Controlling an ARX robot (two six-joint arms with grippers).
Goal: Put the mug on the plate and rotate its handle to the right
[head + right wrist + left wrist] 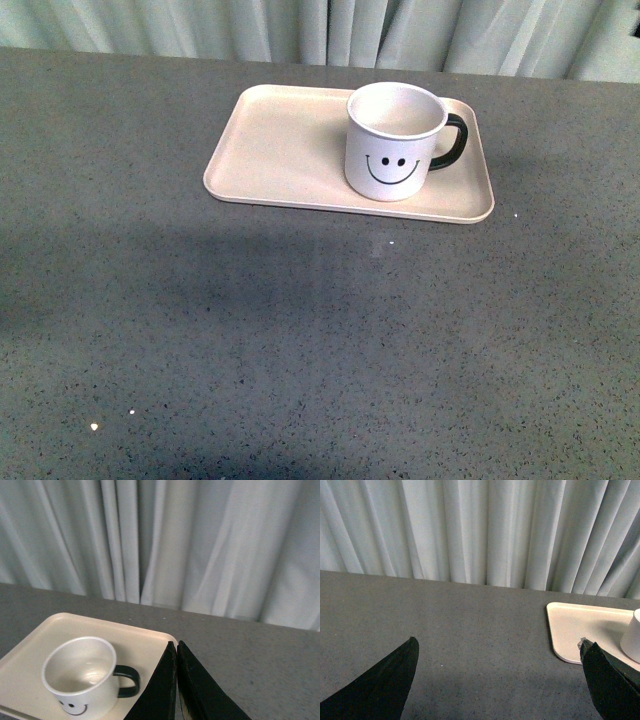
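The white mug [394,140] with its black smiley face stands upright on the right half of the pale pink-beige plate [280,150]. Its black handle [452,140] points to the right. Neither arm shows in the front view. In the right wrist view the mug [80,677] and handle [127,680] sit on the plate [145,642], with my right gripper [176,645] shut and empty just beside the handle, apart from it. My left gripper [497,642] is open over bare table; the plate's corner [570,625] and the mug's edge [632,637] lie by one finger.
The grey speckled table [300,340] stretches wide in front of the plate. Pale pleated curtains [330,30] hang along the table's far edge.
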